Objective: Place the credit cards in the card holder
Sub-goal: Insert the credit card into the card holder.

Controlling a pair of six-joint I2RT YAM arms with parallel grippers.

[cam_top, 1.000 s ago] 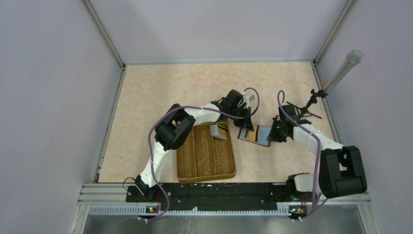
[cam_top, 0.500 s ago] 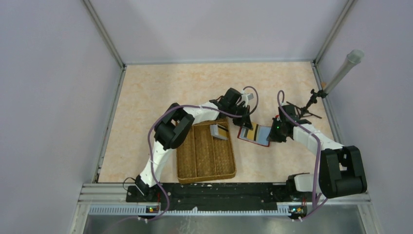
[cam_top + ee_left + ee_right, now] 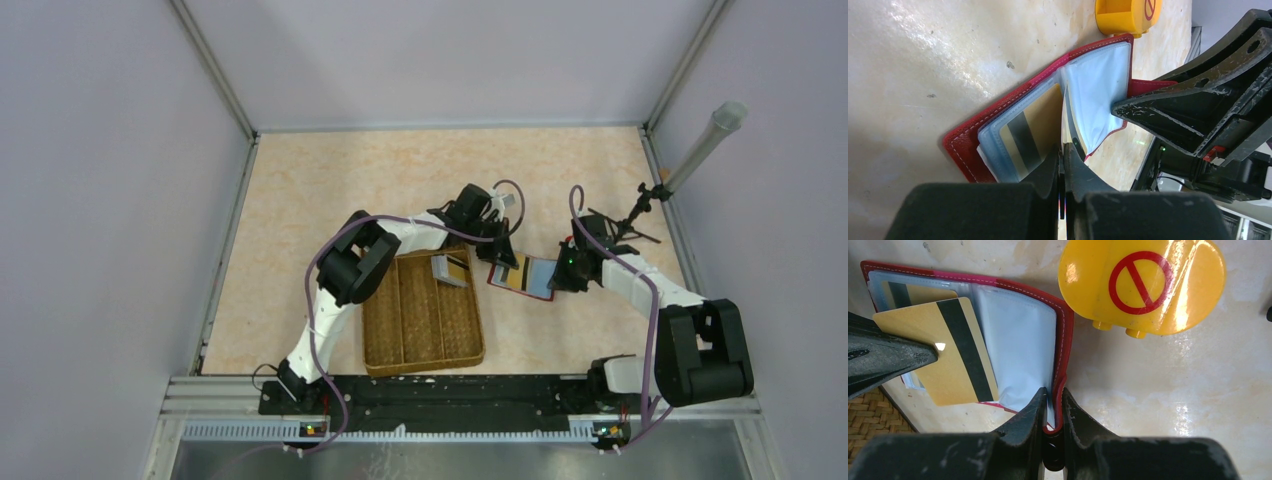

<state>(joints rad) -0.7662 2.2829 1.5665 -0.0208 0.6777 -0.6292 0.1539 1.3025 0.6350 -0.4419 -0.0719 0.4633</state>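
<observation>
The dark red card holder (image 3: 527, 278) lies open on the table, its pale blue slots (image 3: 1018, 340) facing up. My right gripper (image 3: 1053, 396) is shut on its red right edge and pins it. My left gripper (image 3: 1063, 150) is shut on a yellow-gold credit card (image 3: 955, 355) with a black stripe, which slants over the holder's left half. A second gold card (image 3: 918, 292) sits inside a slot and also shows in the left wrist view (image 3: 1025, 137). More credit cards (image 3: 450, 270) lie in the tray's far right corner.
A brown woven divided tray (image 3: 420, 320) stands just left of the card holder. A round yellow-and-red object (image 3: 1143, 285) lies close behind the holder. A black stand with a grey tube (image 3: 700, 150) is at the far right, by the wall.
My left wrist has shifted slightly left with the gold card still in it. The right gripper and the card holder have not moved.
</observation>
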